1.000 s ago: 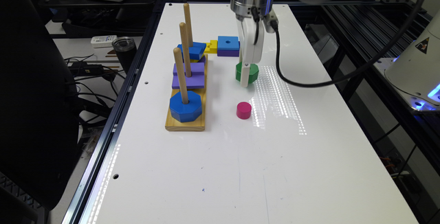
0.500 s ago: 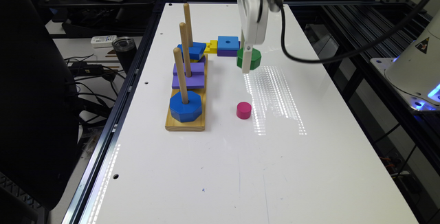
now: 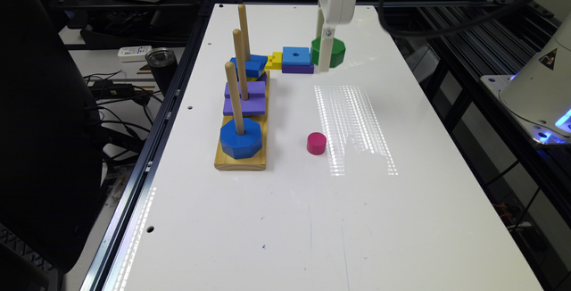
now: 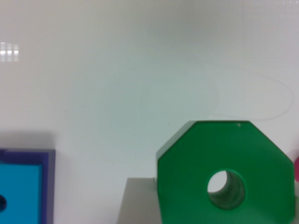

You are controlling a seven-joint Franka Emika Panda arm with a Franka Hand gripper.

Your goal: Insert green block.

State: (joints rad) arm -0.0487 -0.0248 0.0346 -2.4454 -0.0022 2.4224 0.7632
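The exterior view looks down the bench [image 3: 276,219] from high at one end. The wrist view faces down, close above the green block [image 4: 224,177], which both views share [image 3: 335,50].

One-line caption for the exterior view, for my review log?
Gripper holds the green block above the table, away from the peg board.

the gripper [image 3: 324,61] has lifted the green block [image 3: 334,51] higher off the table.
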